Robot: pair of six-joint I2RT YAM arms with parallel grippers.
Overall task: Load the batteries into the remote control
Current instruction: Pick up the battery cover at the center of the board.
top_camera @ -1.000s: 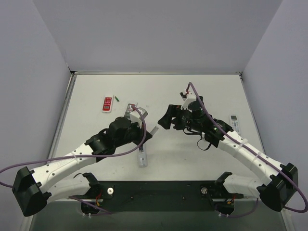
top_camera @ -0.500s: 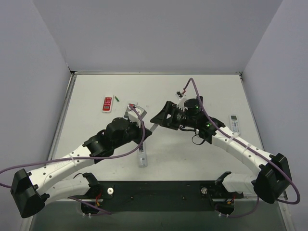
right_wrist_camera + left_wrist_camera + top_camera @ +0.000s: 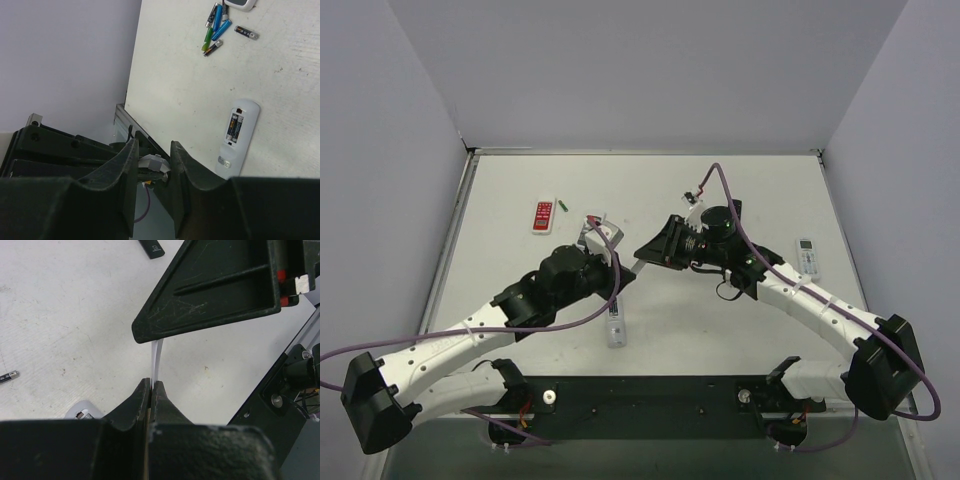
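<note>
— The right arm has folded in since a second ago. The right gripper (image 3: 153,144) now stands at the far end of the white strip (image 3: 156,357), at about two o'clock from the left gripper (image 3: 152,384).
— And the left one, what does it hold?
— Its jaws are pressed together on the near end of that strip. We see the strip edge-on, rising out of them.
— Does the right one grip it also?
— I cannot tell. Its fingers keep a narrow gap and something pale grey shows inside it, but whether they pinch the strip is not visible.
— Where is the remote control (image 3: 239,136)?
— Flat on the table (image 3: 740,190), at six o'clock from the left gripper, apart from both grippers. Its battery recess is uncovered and faces up.
— And the batteries (image 3: 215,27)?
— A small loose group, blue, green and dark, lies on the table. In the right wrist camera it is at twelve o'clock from the remote control, well apart from it. A red remote (image 3: 542,216) lies at ten o'clock from the left gripper.
</note>
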